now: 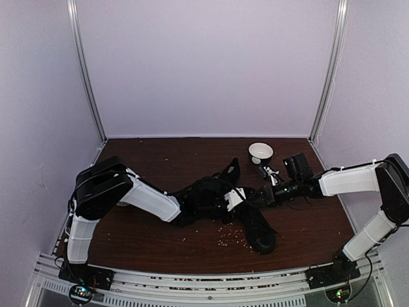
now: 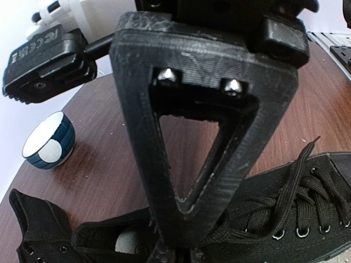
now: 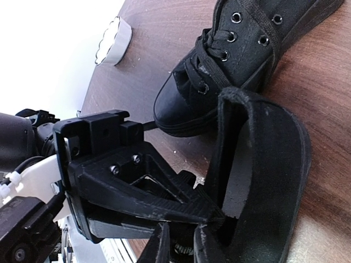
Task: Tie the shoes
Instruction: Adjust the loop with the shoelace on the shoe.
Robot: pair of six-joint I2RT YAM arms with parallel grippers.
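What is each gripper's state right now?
Left gripper: closed, seemingly pinching a lace.
Right gripper: nearly closed at the collar of a shoe; hold cannot be told.

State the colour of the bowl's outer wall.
Dark blue and ribbed, with a white inside; the bowl shows best in the left wrist view.

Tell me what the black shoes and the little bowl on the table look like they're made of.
The shoes look like matte black canvas, going by the dull woven surface; their eyelets glint like metal. The bowl is glossy, probably glazed ceramic, white inside with a ribbed blue outside.
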